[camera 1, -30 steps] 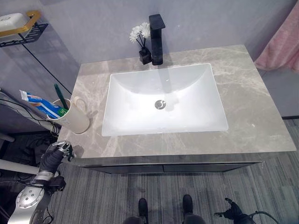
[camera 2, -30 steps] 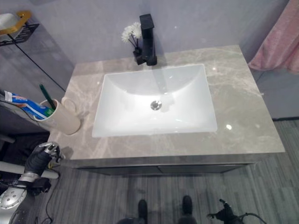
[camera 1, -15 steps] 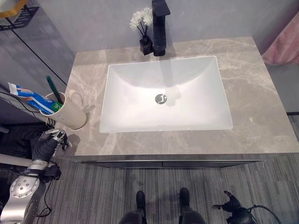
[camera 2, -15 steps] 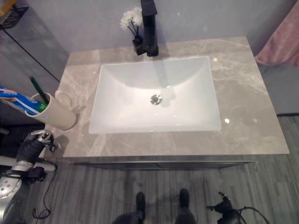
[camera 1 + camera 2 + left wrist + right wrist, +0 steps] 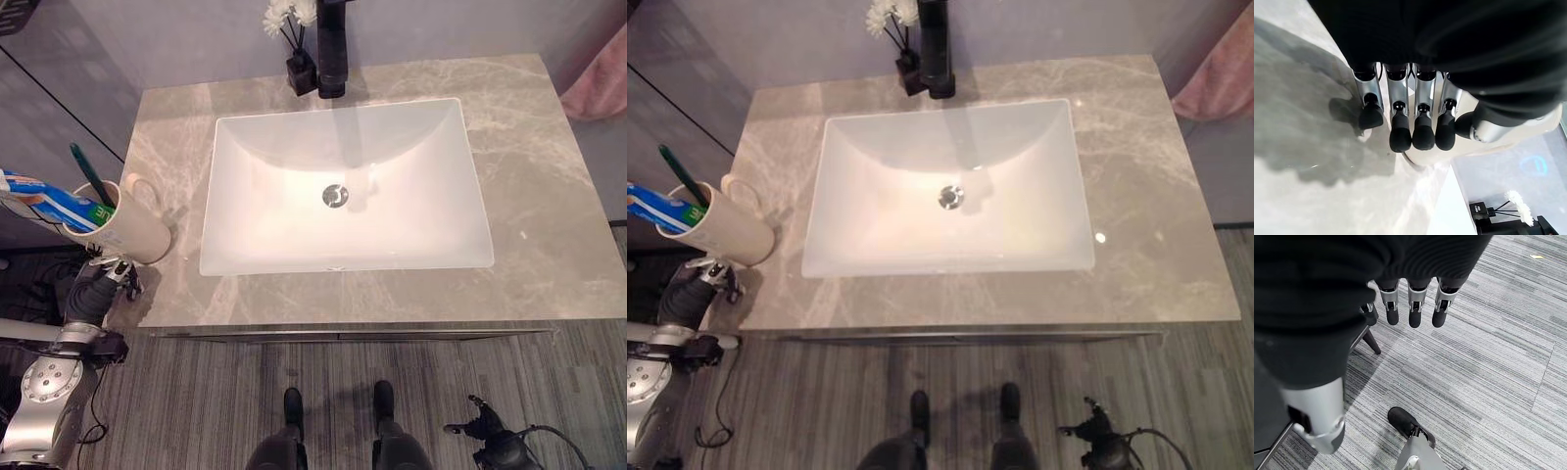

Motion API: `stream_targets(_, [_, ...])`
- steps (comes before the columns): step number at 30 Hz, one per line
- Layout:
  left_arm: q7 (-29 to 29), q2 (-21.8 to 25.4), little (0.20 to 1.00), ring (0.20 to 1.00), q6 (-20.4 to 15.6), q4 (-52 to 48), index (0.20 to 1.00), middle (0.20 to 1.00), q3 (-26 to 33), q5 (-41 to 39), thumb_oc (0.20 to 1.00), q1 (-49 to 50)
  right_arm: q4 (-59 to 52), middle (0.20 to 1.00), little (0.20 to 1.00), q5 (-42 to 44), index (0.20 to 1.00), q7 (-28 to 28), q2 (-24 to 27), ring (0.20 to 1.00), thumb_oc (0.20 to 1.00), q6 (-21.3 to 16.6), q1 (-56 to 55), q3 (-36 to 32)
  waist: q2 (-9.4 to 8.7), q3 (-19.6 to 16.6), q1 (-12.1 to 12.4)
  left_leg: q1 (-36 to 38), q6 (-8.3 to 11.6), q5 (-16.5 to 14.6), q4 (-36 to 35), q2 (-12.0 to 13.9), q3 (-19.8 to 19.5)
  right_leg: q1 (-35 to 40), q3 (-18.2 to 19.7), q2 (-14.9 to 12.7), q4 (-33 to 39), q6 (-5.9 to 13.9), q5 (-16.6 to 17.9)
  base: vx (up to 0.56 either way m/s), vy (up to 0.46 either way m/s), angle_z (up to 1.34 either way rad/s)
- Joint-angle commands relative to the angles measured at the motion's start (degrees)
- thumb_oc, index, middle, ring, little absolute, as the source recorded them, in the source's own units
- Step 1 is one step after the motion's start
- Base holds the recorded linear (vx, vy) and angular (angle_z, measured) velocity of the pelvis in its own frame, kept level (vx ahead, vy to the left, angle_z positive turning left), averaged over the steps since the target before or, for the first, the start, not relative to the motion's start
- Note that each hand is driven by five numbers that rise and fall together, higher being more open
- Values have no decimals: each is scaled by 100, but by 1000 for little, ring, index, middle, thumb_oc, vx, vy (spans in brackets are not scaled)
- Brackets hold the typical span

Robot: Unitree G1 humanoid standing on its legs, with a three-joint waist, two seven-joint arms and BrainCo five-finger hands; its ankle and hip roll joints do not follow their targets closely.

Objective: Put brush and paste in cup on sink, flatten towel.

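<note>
Left eye view shows the cup (image 5: 125, 225) holding toothbrush (image 5: 90, 176) and toothpaste (image 5: 49, 199) on the counter (image 5: 549, 215). Left wrist view shows the left hand (image 5: 1415, 122) beside it, fingers seemingly curled closed; right hand (image 5: 1410, 308) hangs relaxed above floor (image 5: 1488, 382).

A bathroom is shown. A white, box-shaped sink (image 5: 245, 176) is set into a grey stone counter with pale veins (image 5: 534, 196). A tall black tap (image 5: 332, 49) is fixed behind the sink, and a small black vase of white flowers (image 5: 294, 49) is placed just beside it. A cream cup (image 5: 132, 227) with a green toothbrush (image 5: 86, 171) and a blue and white toothpaste tube (image 5: 44, 199) is seen at the counter's left edge. A pink towel (image 5: 600, 83) is hung at the right. The floor is covered in grey striped carpet (image 5: 1488, 357).
</note>
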State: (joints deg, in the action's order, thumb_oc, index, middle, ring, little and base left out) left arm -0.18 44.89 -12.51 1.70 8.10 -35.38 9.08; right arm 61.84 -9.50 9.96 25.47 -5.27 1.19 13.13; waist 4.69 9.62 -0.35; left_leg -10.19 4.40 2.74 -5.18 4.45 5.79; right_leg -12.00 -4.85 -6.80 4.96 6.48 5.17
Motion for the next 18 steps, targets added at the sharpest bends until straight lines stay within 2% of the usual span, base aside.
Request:
stream_targets(1, [159,247,200,200,-320,91,200,200,113,57,200,-244,24,1000,1000,267,1000,172,69,1000,1000,-34,195,239,-137,-12,-102,-170,154,280,18,177,7,-28,27,-382,4,279,157,0,0,0])
stream_targets(18, [350,340,200,200,-371,238,200,200,90,118,200,-652,-82,1000,1000,228,1000,210,87,1000,1000,-34,261,348,-236,132,-143,-377,153,306,18,174,8,-287,81,-346,4,291,220,-1,-2,-2])
